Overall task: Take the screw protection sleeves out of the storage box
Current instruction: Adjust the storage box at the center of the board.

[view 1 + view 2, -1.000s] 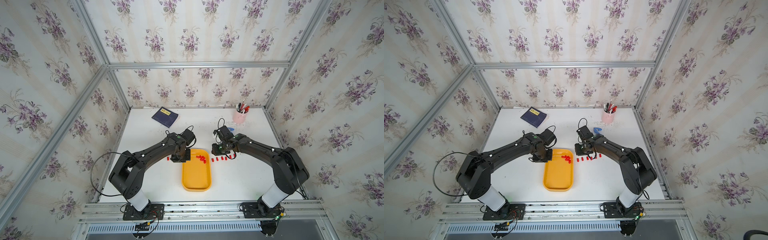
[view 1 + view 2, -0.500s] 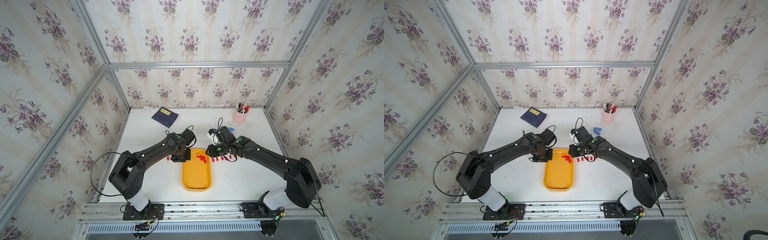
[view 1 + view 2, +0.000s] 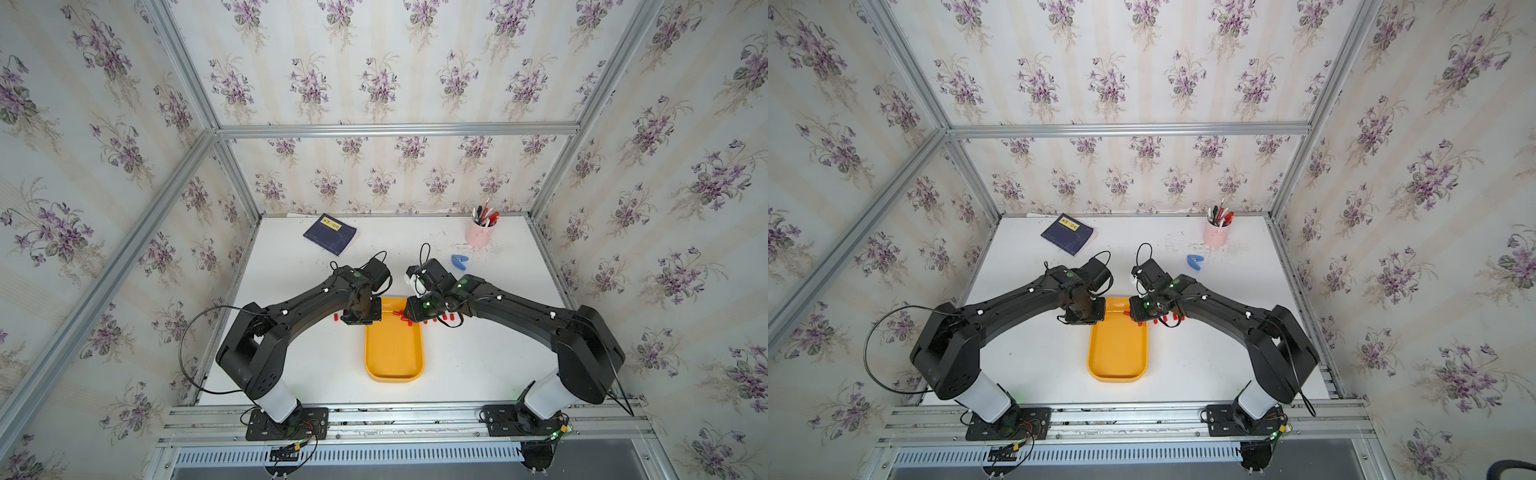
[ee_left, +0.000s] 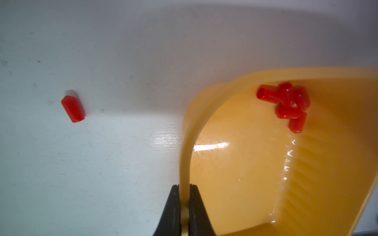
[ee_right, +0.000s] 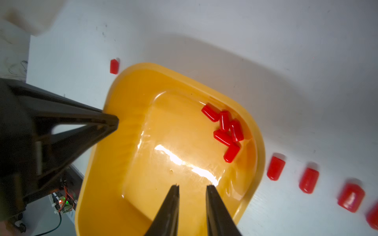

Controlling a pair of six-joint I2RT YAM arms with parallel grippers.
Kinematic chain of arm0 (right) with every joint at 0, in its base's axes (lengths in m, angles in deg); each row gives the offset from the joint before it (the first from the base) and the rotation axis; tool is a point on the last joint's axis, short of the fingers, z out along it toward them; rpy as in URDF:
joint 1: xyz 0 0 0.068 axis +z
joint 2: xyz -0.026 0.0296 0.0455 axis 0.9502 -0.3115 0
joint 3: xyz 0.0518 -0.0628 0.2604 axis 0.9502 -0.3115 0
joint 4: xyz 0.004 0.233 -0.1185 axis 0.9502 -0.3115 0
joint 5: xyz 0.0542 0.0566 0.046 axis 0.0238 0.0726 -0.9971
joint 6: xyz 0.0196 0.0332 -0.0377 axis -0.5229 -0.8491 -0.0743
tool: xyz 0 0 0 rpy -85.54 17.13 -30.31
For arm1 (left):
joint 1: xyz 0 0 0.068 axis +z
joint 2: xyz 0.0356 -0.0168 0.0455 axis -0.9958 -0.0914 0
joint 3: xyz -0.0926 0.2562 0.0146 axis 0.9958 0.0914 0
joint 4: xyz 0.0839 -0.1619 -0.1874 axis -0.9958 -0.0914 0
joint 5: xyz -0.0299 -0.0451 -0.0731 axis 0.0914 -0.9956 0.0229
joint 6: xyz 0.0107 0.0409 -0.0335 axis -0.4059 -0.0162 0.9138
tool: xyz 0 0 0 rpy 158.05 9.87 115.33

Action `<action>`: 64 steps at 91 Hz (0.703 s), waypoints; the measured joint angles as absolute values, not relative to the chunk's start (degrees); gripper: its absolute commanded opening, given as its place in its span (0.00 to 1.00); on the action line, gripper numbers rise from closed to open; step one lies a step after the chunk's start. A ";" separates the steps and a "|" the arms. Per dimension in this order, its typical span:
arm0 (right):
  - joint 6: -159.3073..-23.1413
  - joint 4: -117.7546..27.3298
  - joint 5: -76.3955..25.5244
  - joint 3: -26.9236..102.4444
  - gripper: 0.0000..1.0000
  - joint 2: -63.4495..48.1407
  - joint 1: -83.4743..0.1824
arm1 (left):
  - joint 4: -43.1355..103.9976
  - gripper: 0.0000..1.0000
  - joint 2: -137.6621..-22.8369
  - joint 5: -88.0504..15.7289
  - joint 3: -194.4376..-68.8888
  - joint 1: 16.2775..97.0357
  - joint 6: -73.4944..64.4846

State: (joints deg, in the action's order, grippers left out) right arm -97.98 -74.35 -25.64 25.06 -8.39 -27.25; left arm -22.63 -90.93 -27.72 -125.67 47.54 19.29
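The storage box (image 3: 392,353) is a shallow yellow tray in mid-table, seen in both top views. My left gripper (image 4: 185,187) is shut on the tray's left rim (image 4: 185,143) near its far end. Several red screw protection sleeves (image 5: 225,126) lie heaped in the tray's far right corner (image 4: 286,102). My right gripper (image 5: 192,186) hovers over the tray floor (image 5: 143,163), jaws slightly open with nothing between them, short of the heap. More sleeves (image 5: 275,167) lie in a row on the table right of the tray. One sleeve (image 4: 73,109) lies to its left.
A navy book (image 3: 331,233) lies at the back left. A pink pen cup (image 3: 480,235) stands at the back right, with a small blue object (image 3: 459,261) in front of it. Aluminium frame posts and papered walls close in the table.
My right gripper has moved left from the row of sleeves on the table to above the tray's far end, and its jaws have parted a little. The left arm has not moved.
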 measured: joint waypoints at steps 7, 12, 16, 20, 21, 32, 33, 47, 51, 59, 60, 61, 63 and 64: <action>-98.68 -75.64 -23.72 25.93 0.38 -7.17 -27.23 | -22.28 0.03 -90.86 -27.77 -125.15 47.54 19.51; -99.51 -76.82 -22.21 25.65 0.38 -7.06 -27.25 | -21.74 0.03 -90.84 -27.81 -124.80 47.54 19.66; -99.93 -77.87 -21.56 24.43 0.38 -6.91 -27.27 | -21.26 0.03 -90.86 -28.01 -124.53 47.54 19.84; -100.93 -78.87 -21.58 23.03 0.37 -6.75 -27.27 | -20.78 0.03 -90.88 -28.23 -124.25 47.54 20.01; -101.06 -79.16 -21.47 22.59 0.37 -6.73 -27.27 | -20.58 0.03 -90.90 -28.34 -124.16 47.54 20.19; -102.57 -80.75 -21.43 19.70 0.36 -6.19 -26.94 | -18.61 0.02 -91.03 -29.08 -122.70 47.54 20.91; -102.68 -80.77 -21.40 19.49 0.35 -6.10 -26.88 | -18.46 0.02 -91.03 -29.12 -122.54 47.54 20.97; -104.21 -81.17 -21.40 18.46 0.35 -5.68 -25.87 | -17.28 0.03 -90.84 -29.32 -121.74 47.61 21.76; -104.56 -81.32 -21.40 18.26 0.35 -5.68 -25.68 | -16.86 0.03 -90.82 -29.60 -121.69 47.61 21.76; -105.11 -81.45 -21.45 17.93 0.35 -6.12 -25.00 | -16.49 0.03 -90.66 -29.87 -121.61 47.59 21.85; -105.17 -81.50 -21.49 17.93 0.35 -6.21 -24.89 | -16.49 0.03 -90.66 -29.87 -121.61 47.59 21.87; -105.24 -81.52 -21.45 17.96 0.35 -6.36 -24.76 | -16.45 0.03 -90.64 -29.89 -121.58 47.59 21.93; -105.32 -81.54 -21.40 18.00 0.34 -6.62 -24.52 | -16.43 0.03 -90.62 -29.89 -121.58 47.59 21.98; -105.35 -81.56 -21.40 18.02 0.34 -6.75 -24.43 | -16.40 0.03 -90.62 -29.89 -121.58 47.59 21.98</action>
State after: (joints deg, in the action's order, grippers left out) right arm -105.35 -81.56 -21.40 18.02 -6.75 -24.43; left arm -16.40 -90.62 -29.89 -121.58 47.59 21.98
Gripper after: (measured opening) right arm 0.353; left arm 0.097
